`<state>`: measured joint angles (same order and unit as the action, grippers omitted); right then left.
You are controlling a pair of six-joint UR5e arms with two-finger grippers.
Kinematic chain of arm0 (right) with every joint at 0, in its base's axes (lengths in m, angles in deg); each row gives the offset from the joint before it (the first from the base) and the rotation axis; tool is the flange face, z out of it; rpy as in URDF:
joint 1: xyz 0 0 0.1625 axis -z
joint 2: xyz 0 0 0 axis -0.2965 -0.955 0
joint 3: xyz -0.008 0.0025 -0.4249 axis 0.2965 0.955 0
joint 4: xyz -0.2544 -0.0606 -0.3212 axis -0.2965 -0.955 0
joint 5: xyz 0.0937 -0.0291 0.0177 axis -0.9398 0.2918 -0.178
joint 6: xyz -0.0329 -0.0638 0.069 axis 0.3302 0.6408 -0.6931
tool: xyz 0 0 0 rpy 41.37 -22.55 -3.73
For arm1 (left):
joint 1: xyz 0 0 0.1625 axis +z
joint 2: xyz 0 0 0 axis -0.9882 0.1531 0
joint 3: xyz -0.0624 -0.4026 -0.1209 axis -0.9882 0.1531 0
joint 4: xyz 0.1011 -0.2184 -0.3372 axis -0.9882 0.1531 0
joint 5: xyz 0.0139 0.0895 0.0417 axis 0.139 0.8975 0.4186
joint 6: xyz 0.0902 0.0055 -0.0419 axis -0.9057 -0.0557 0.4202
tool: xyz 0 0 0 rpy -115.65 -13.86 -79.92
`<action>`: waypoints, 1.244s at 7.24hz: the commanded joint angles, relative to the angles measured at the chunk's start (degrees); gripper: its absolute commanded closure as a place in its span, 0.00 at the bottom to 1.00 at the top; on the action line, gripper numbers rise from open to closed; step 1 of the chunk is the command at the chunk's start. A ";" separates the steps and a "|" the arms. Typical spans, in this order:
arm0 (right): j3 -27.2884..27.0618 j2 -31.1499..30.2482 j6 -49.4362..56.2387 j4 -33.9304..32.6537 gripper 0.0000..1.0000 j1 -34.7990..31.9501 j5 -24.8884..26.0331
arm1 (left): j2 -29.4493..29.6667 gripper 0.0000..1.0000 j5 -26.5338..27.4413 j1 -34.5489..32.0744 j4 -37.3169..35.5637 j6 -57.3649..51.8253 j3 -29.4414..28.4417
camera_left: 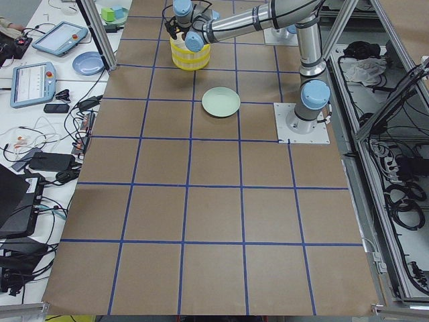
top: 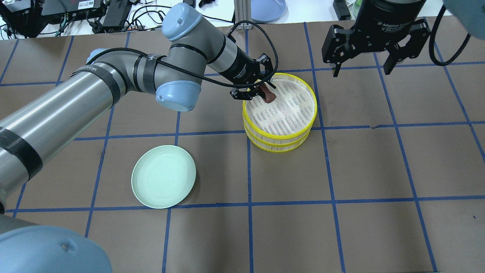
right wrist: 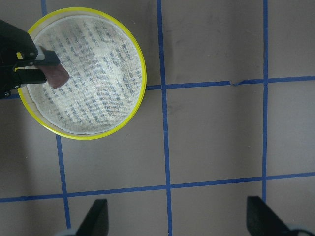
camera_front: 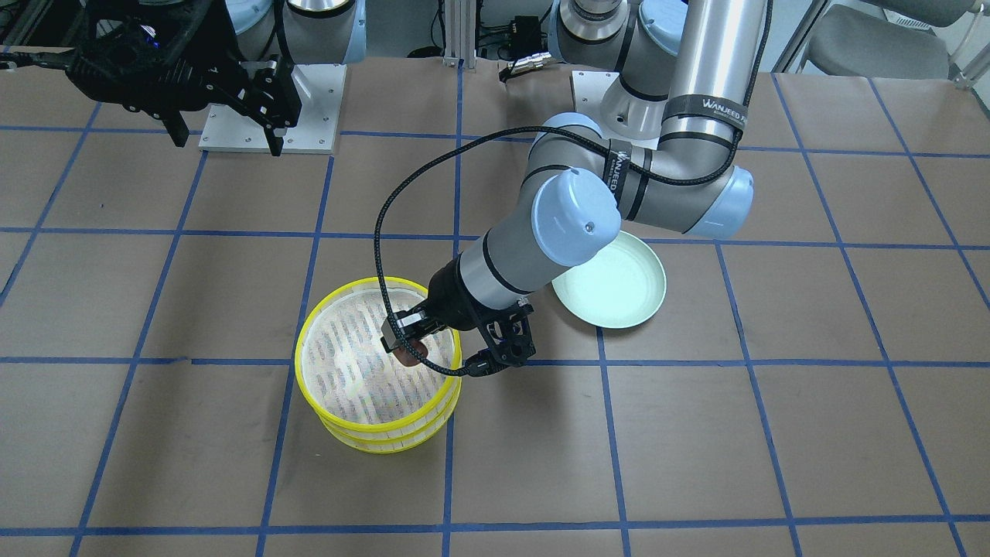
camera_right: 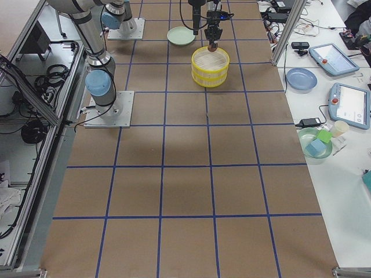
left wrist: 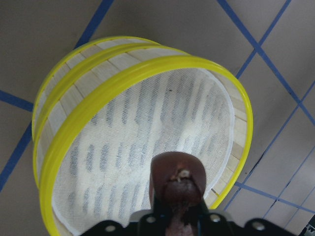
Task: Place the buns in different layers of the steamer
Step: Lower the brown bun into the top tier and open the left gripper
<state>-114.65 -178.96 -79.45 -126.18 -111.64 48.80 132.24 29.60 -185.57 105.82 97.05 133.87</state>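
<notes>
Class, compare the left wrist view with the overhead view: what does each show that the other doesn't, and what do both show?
Only the left wrist view: the gripped end of the bun and the mesh weave of the steamer, in close detail. Only the overhead view: the empty plate, the open right gripper and part of the left arm. Both: the left gripper holding the bun over the steamer's top tray, whose mesh is bare.

White lettering reads "WANJEED" on a black strap (camera_front: pixel 708 104) around the left arm (camera_front: pixel 715 46), and again on a second strap (camera_front: pixel 616 172) nearer its wrist. The right gripper (top: pixel 362 70) housing bears "2F Adaptive"; smaller print beneath is illegible.
</notes>
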 commanded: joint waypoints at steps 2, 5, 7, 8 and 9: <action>0.00 0.00 0.00 0.05 0.00 0.00 -0.06 | 0.91 0.01 5.64 -0.22 -1.32 -1.39 0.03; 0.00 0.00 0.00 0.05 0.00 -0.09 -0.06 | 0.04 0.01 15.80 -0.13 -0.36 -15.17 -0.32; 0.00 0.00 0.00 0.05 0.00 0.00 -0.06 | -3.12 0.00 21.91 1.35 10.32 -23.35 -1.28; 0.00 0.00 0.00 0.05 0.00 -0.09 -0.06 | -6.09 0.00 25.42 4.15 18.55 -29.81 -2.76; 0.00 0.00 0.00 0.05 0.00 0.00 -0.06 | -9.51 0.00 27.11 6.79 23.68 -32.49 -5.56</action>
<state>-114.65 -178.96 -79.45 -126.13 -111.68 48.74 126.67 53.65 -181.93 121.95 69.48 131.07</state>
